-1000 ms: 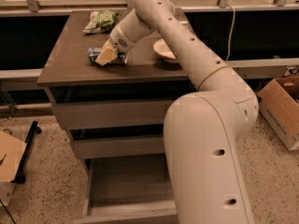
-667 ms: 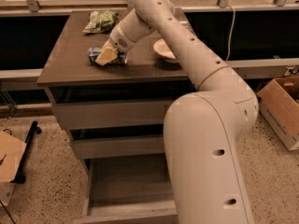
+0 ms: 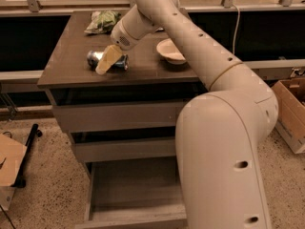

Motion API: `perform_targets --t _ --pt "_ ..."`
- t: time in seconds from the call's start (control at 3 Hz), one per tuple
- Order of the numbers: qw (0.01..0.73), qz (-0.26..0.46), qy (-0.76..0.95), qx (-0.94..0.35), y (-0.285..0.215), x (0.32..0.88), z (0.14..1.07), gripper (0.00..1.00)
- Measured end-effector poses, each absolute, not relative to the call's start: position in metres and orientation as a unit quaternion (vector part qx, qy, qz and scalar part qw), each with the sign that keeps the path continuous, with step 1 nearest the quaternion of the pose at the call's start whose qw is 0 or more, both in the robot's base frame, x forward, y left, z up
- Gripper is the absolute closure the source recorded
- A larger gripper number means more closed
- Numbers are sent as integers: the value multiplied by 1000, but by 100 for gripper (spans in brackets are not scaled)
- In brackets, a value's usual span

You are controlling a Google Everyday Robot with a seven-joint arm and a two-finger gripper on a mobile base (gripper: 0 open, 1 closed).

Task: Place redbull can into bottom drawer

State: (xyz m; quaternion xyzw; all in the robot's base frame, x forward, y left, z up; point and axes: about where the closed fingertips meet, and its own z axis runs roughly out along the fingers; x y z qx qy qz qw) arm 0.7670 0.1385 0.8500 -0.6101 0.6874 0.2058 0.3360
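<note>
The redbull can (image 3: 121,62) lies on its side on the dark countertop (image 3: 66,63), left of the middle. My gripper (image 3: 107,61) is down at the can, with its tan tip across the can's middle, so both ends of the can show beside it. The bottom drawer (image 3: 135,191) is pulled open below the counter, and its plain grey inside holds nothing that I can see. My large white arm covers the drawer's right part.
A white bowl (image 3: 169,50) sits on the counter right of the can. A green-and-white bag (image 3: 103,21) lies at the back. The two upper drawers (image 3: 114,116) are closed. A cardboard box (image 3: 291,109) stands on the floor at the right, and flat cardboard (image 3: 8,160) at the left.
</note>
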Motion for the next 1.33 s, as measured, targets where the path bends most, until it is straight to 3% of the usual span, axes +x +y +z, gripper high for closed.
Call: perform_targets --t 0.67,1.33 --pt "340 190 692 -608 134 758 859 0" --pt "332 194 701 -601 131 754 849 42"
